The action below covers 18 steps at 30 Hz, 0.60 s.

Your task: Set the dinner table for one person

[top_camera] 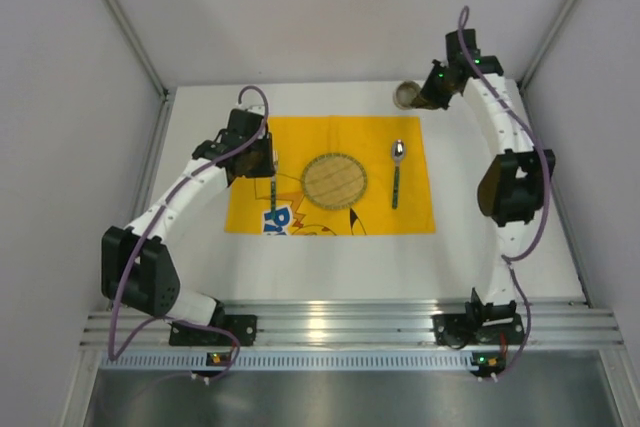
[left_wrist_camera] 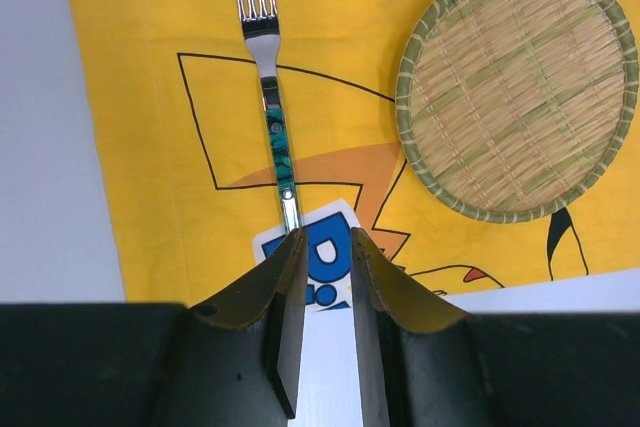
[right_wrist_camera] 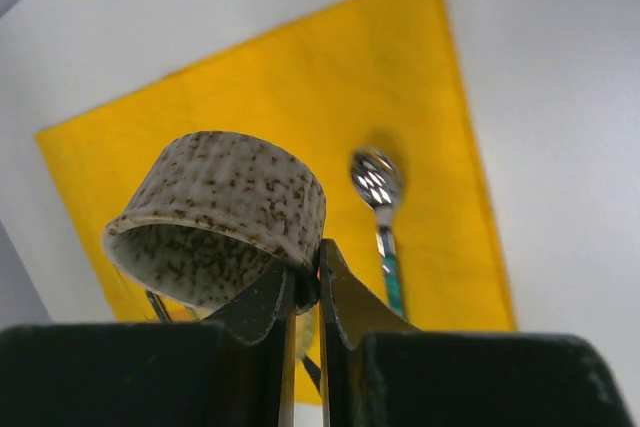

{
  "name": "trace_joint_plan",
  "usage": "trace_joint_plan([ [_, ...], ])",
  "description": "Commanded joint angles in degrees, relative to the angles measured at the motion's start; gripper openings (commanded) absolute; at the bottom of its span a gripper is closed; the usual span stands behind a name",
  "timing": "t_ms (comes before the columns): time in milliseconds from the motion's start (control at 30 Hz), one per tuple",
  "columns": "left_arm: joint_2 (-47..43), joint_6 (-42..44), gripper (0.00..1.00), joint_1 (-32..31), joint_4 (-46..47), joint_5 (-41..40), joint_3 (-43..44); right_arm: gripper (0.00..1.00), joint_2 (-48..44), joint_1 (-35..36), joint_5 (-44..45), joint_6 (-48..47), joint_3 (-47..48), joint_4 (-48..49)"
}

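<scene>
A yellow printed cloth mat (top_camera: 410, 209) lies on the white dinner table (top_camera: 330, 267). On the mat are a round woven plate (top_camera: 335, 179), a fork (top_camera: 272, 192) to its left and a spoon (top_camera: 397, 172) to its right. My left gripper (left_wrist_camera: 327, 242) hovers at the fork's (left_wrist_camera: 270, 97) handle end. Its jaws stand a narrow gap apart with nothing between them, and the handle tip is at the left finger. My right gripper (right_wrist_camera: 318, 267) is shut on the rim of a speckled ceramic cup (right_wrist_camera: 220, 212), held tilted in the air beyond the mat's far right corner (top_camera: 407, 95).
Grey walls enclose the table on the left, back and right. An aluminium rail (top_camera: 340, 327) with both arm bases runs along the near edge. In the right wrist view the spoon (right_wrist_camera: 378, 187) and mat (right_wrist_camera: 300, 87) lie below the cup.
</scene>
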Motion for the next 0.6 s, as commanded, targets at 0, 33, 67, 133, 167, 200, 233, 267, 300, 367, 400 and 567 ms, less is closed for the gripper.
trace_joint_plan([
  [0, -4.1, -1.2, 0.29, -0.1, -0.8, -1.6, 1.3, 0.00, 15.2, 5.9, -4.5, 0.6, 16.6, -3.5],
  [33, -4.5, -1.4, 0.29, -0.2, -1.2, -2.2, 1.3, 0.00, 18.7, 6.2, -4.8, 1.5, 25.4, -4.9],
  [67, -5.3, -1.5, 0.30, -0.2, -1.9, -3.2, 1.2, 0.00, 23.7, 6.3, -5.9, 3.7, 28.0, -4.7],
  [133, -6.3, -1.9, 0.30, -0.2, -2.4, -4.0, 0.4, 0.00, 26.2, 6.4, -6.7, 6.0, 28.9, -1.3],
  [167, -6.7, -2.1, 0.30, -0.2, -2.6, -4.3, 0.0, 0.00, 27.9, 6.5, -6.6, 7.1, 28.5, -0.3],
  [200, -6.9, -2.3, 0.30, -0.2, -2.8, -4.9, -0.2, 0.00, 28.6, 6.9, -5.8, 7.1, 28.4, 0.3],
  [233, -7.5, -2.7, 0.30, -0.1, -2.8, -5.2, -0.8, 0.00, 29.3, 7.1, -5.2, 7.0, 28.3, 0.9],
  [267, -7.8, -3.0, 0.30, -0.2, -3.0, -5.5, -1.2, 0.00, 30.5, 7.2, -4.2, 6.8, 28.4, 0.9],
  [300, -8.0, -3.2, 0.30, -0.2, -3.0, -5.7, -1.5, 0.00, 31.1, 7.5, -3.9, 6.5, 27.9, 0.8],
  [367, -8.3, -3.5, 0.30, -0.2, -3.0, -6.4, -2.3, 0.00, 32.0, 7.6, -2.7, 6.5, 27.0, 0.6],
  [400, -8.4, -3.6, 0.30, -0.2, -2.9, -6.5, -2.4, 0.00, 32.0, 7.7, -1.7, 6.4, 26.6, 0.0],
  [567, -6.8, -3.4, 0.30, -0.1, -2.8, -7.0, -2.0, 0.07, 31.6, 7.9, 2.2, 4.7, 25.6, -2.3],
])
